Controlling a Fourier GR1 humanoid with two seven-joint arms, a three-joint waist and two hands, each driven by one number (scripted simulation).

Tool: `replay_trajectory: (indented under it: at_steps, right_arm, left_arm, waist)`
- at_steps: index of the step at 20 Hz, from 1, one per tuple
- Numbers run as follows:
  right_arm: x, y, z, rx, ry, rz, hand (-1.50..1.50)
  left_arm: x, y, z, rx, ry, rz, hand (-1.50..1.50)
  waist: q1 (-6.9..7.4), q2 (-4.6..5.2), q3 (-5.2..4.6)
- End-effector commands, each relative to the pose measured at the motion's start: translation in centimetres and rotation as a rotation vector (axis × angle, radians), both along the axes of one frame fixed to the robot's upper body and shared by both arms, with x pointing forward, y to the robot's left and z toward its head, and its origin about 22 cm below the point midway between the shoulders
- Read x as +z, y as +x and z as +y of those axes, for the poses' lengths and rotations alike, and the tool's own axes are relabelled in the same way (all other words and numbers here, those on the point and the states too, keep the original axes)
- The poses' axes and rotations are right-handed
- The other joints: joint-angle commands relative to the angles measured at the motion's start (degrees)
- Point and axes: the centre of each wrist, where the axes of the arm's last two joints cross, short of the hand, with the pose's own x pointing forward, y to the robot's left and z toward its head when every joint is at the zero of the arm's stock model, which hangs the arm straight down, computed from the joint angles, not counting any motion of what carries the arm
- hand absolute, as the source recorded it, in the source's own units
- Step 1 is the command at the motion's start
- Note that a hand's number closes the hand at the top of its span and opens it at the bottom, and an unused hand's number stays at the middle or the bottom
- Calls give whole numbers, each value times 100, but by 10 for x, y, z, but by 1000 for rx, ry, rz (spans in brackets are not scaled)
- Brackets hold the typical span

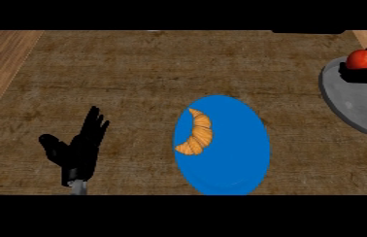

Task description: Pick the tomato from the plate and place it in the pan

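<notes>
Red, glossy tomato (358, 59) sits over the grey metal pan (337, 97) at the right edge, black fingers (350, 75) just below it, grip unclear. Left hand (77, 151) is held open, fingers straight, above the rough brown bench (143, 76); a curved croissant (198, 133) lies on the oval blue plate (233, 158).

Readable text: none anywhere in the head view.
Blue plate (237, 173): plain surface, no label, brand or number.
Croissant (197, 133): no marking.
Grey pan (342, 97): no lettering or sign on its visible part.
Table (143, 71): bare brown wood grain, no writing.
</notes>
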Motion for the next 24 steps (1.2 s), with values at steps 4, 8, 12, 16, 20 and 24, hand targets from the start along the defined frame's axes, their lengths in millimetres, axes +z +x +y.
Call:
replay_trajectory:
  at_steps: [4, 8, 12, 16, 20, 24]
  right_arm:
    - [-2, 2, -54, -29, 46, -23, 150]
    - [-27, -5, -60, -82, 62, 240, -150]
    - [-30, -7, -65, -42, 58, 178, -150]
    - [-33, -9, -67, -11, 141, 64, -150]
    - [-10, 2, -67, 96, 390, -162, -150]
    - [-10, -5, -77, 137, 565, -269, -150]
  left_arm:
    - [-17, -8, -12, -28, -15, 45, 0]
    - [-4, 11, -12, -62, 9, 36, 0]
    - [-2, 12, -15, -53, -12, 24, 0]
    - [5, 8, -15, -45, 2, 25, 0]
    - [-1, 5, -10, -27, -11, 37, 0]
    - [-3, 4, -11, -18, -20, 44, 0]
  waist:
    - [157, 100, -14]
    - [262, 178, -6]
    - [235, 148, 0]
    - [294, 156, 24]
    - [180, 119, 34]
    - [136, 117, 16]
